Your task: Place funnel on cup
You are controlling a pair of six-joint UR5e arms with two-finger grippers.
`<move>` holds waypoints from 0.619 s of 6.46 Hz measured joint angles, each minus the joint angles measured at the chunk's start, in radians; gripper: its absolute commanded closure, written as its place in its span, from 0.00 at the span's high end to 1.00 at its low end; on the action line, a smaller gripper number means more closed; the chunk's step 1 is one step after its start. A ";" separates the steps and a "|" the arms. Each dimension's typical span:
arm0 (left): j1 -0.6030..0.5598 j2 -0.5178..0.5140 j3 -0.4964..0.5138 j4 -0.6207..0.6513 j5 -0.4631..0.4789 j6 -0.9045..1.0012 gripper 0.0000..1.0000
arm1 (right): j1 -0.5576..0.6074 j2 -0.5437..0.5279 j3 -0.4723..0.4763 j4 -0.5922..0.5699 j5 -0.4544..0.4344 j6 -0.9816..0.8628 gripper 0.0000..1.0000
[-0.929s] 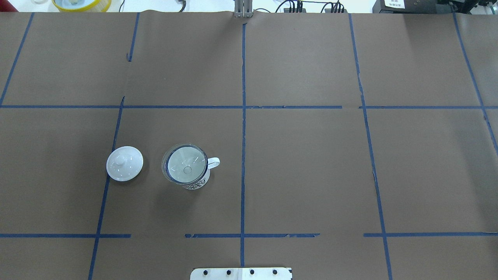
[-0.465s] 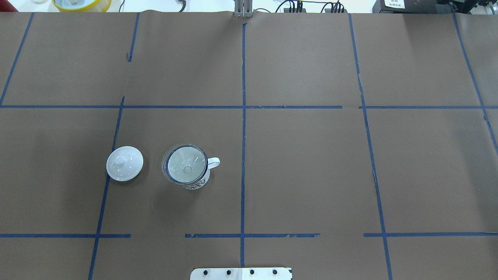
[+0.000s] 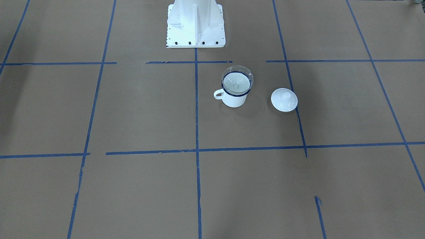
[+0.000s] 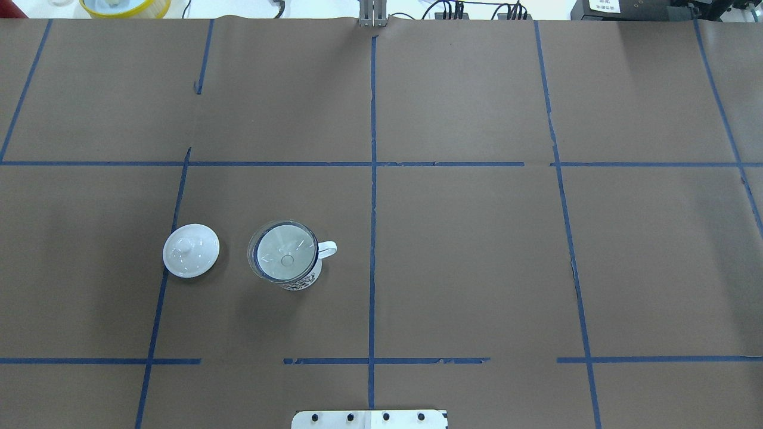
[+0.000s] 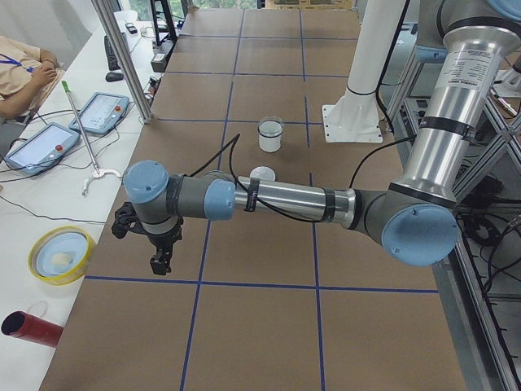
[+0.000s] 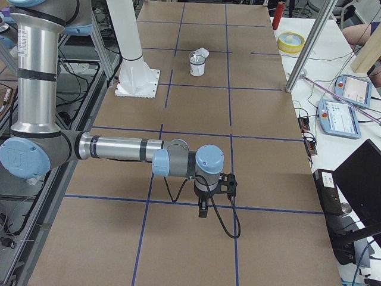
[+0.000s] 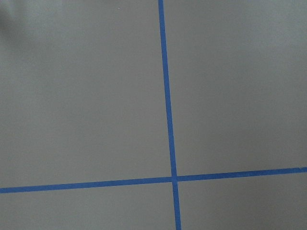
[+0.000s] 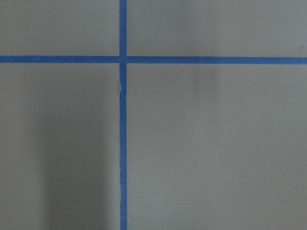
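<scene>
— Grippers, how open?
— Wide open. Both the left gripper (image 5: 159,248) and the right gripper (image 6: 204,205) hang above the taped table (image 4: 477,250), touching nothing.
— And the funnel (image 4: 285,255)?
— On the cup (image 4: 303,281), with the lid (image 4: 191,258) near.

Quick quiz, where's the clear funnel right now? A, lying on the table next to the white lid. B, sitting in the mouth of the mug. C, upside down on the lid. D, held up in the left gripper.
B: the funnel sits in the mug at its dark blue rim, spout down inside; the lid lies apart.
</scene>
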 measured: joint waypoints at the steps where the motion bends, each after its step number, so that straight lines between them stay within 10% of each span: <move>1: -0.013 0.003 0.001 0.001 0.017 0.028 0.99 | 0.000 0.000 0.000 0.000 0.000 0.000 1.00; 4: -0.048 0.056 -0.007 0.002 0.018 0.068 1.00 | 0.000 0.000 0.000 0.000 0.000 0.000 1.00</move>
